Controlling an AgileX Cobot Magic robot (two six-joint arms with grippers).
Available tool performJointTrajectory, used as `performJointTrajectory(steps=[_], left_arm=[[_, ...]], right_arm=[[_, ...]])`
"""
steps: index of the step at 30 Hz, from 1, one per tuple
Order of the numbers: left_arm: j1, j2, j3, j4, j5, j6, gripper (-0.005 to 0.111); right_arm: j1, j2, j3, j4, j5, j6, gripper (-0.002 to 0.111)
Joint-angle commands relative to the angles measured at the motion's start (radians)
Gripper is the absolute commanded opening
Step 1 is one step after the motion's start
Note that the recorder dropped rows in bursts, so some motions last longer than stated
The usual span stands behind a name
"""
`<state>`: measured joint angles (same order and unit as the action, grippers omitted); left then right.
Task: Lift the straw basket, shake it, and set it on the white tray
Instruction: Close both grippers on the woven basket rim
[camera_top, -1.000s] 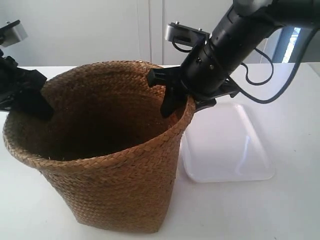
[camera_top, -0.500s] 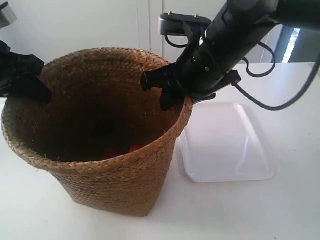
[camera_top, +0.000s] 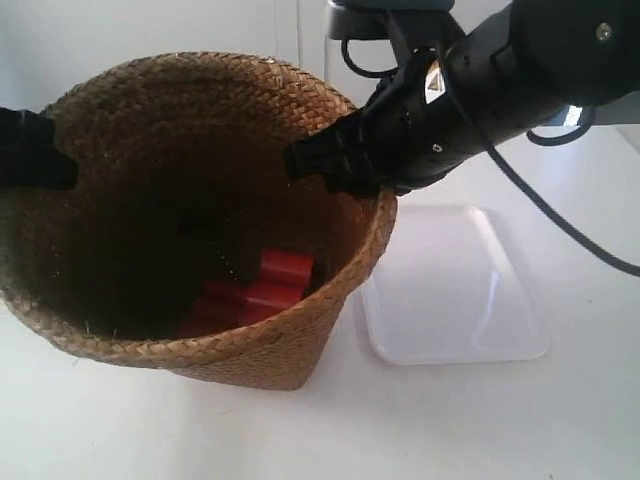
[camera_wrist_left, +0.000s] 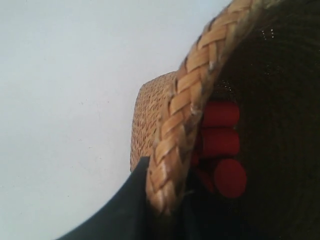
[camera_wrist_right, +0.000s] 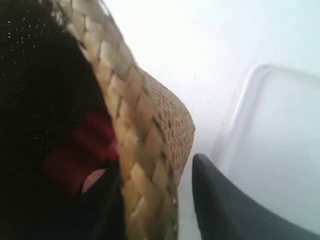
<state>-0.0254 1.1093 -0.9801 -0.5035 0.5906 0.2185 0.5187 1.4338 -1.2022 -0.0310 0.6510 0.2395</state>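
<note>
Found basket (camera_top: 270, 355) gripped at two opposite points of the rim and tipped mouth-first toward the exterior camera, base apparently just off the table (camera_top: 500, 430). Could not confirm the gap under the base.

Logged left gripper (camera_wrist_left: 165, 187) closed on the rim, one finger outside the weave and the other inside. Logged right gripper (camera_wrist_right: 155, 190) likewise astride the rim, inner finger against the weave, outer finger (camera_wrist_right: 220, 210) showing a thin gap in the wrist view. Judged it holding all the same, given the basket carried between the two. Matched it to the arm at the exterior view's right by the tray (camera_wrist_right: 280, 140) seen beside it.

Judged the two-point rim hold suited to soft flared walls with no handles: opposite grips to keep the mouth from folding and to let both arms shake together. Put the step at lift-and-shake, placing not yet begun.

Noted tray flat on the table just beside the basket, below the right arm. Noted red cylinders (camera_top: 265, 290) loose at the basket bottom, gathered toward the low side. Expected rolling during the shake, and spilling if tipped much further. Flagged little margin on the tray for the base, so centring needed. Flagged cable (camera_top: 560, 220) hanging from the right arm near the tray's far side as a possible snag.
</note>
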Motion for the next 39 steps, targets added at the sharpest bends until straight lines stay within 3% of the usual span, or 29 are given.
performJointTrajectory(steps=[1, 12, 21, 29, 36, 39], left_arm=[[-0.048, -0.063, 0.056, -0.011, -0.149, 0.0, 0.0], [-0.067, -0.085, 0.065, 0.007, -0.175, -0.004, 0.0], [-0.067, -0.085, 0.065, 0.01, -0.151, -0.002, 0.0], [-0.072, -0.085, 0.063, -0.002, -0.254, 0.052, 0.0], [-0.186, -0.085, 0.088, -0.011, -0.302, 0.05, 0.0], [-0.2, -0.085, 0.095, -0.011, -0.318, 0.048, 0.0]], right_arm=[[0.01, -0.016, 0.018, -0.085, -0.023, 0.009, 0.0], [0.021, -0.143, 0.248, -0.206, -0.324, 0.116, 0.0], [0.021, -0.155, 0.261, -0.163, -0.327, 0.164, 0.0], [0.021, -0.153, 0.261, -0.19, -0.389, 0.138, 0.0], [0.021, -0.142, 0.258, -0.242, -0.379, 0.138, 0.0], [0.021, -0.142, 0.257, -0.242, -0.33, 0.138, 0.0]])
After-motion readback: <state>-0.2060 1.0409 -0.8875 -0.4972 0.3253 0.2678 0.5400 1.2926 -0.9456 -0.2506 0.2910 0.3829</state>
